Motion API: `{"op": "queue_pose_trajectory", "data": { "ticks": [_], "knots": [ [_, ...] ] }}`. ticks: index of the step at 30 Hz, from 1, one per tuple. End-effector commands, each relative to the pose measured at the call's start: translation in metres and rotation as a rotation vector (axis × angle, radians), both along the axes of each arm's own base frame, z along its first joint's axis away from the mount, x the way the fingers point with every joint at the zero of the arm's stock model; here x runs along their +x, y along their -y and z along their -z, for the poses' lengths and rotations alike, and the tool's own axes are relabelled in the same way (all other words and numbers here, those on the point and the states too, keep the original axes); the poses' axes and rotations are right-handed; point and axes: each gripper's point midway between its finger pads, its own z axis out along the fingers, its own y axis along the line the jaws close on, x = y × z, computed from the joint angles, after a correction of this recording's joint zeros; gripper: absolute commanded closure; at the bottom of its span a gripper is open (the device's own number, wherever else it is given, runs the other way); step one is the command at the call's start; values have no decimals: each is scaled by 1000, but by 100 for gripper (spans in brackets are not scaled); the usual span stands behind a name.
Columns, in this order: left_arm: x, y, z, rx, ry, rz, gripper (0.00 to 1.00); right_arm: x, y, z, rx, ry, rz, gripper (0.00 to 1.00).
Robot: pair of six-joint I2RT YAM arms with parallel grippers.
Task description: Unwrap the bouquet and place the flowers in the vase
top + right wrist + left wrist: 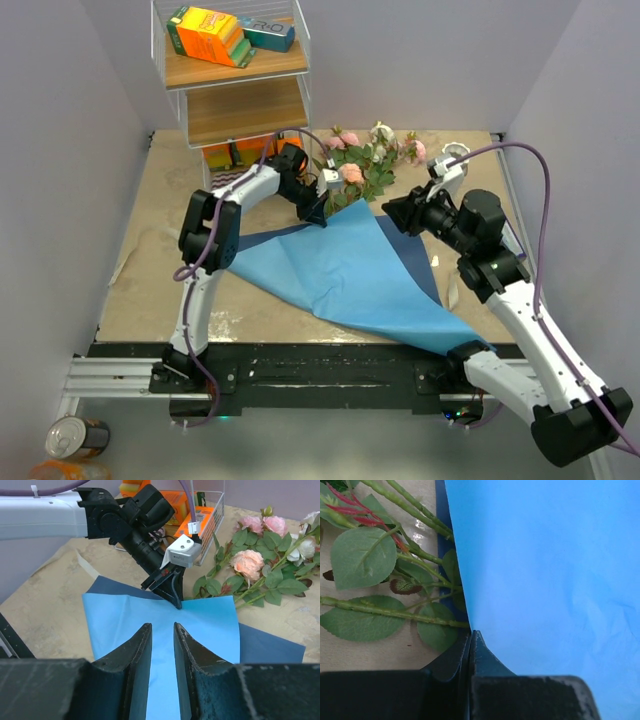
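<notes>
Flowers (365, 165) are laid at the far side of the table (150, 260), their wiry green stems tucked under the blue paper (350, 270). At left, the left pincer (318, 213) is clenched on the sheet's thin, creased far edge. The sheet could be torn, or the stems dragged, by a hard pull. At right, the right pincer (392, 212) is held released and empty above the smooth sheet.
</notes>
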Motion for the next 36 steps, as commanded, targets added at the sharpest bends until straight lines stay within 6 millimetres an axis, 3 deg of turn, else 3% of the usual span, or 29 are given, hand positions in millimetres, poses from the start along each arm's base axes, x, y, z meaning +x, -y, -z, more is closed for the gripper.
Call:
{"op": "queue_pose_trajectory", "data": {
  "ticks": [1,2,4,5,7,8,9,10,13,15,16,18,20,21,22,25,32,35,36],
  "knots": [
    [-11,7,-50,-68,70,34,100,-1,5,-17,9,40,28,72],
    [-16,7,-69,-82,103,46,100,0,7,-15,2,33,39,72],
    [-33,7,-80,-87,123,71,100,4,10,-12,-4,23,70,72],
    [-39,5,-109,-98,204,77,100,6,13,-9,-13,10,91,72],
    [-65,3,-117,-76,249,117,100,12,17,-10,-14,3,127,66],
    [-73,-2,-145,-68,358,139,100,16,23,-7,-24,-11,163,64],
    [-96,-1,-146,-50,360,183,100,18,26,-8,-30,-14,186,61],
    [-111,-5,-175,-64,442,206,100,23,28,-10,-36,-20,206,58],
    [-154,-13,-212,-51,589,305,100,35,35,-7,-61,-46,266,50],
    [-188,-18,-220,-41,633,409,100,41,37,-3,-73,-64,292,49],
    [-205,-24,-235,-61,673,433,100,44,36,-7,-66,-64,296,49],
    [-244,-35,-234,-82,664,559,100,49,34,-4,-62,-75,298,49],
    [-277,-47,-247,-158,727,666,100,52,29,-2,-49,-84,280,49],
    [-298,-62,-235,-156,673,726,100,53,27,0,-48,-92,275,49],
    [-315,-68,-241,-214,718,775,100,54,23,1,-45,-99,259,49],
    [-343,-84,-220,-261,725,833,100,62,20,21,-68,-146,263,47],
    [-367,-115,-138,-178,745,1009,100,71,-1,76,-187,-235,297,45],
    [-365,-129,-114,-126,853,1106,70,71,-12,99,-252,-278,311,43],
    [-364,-133,-110,-113,907,1130,23,72,-15,110,-263,-306,316,43]
  ]
}}
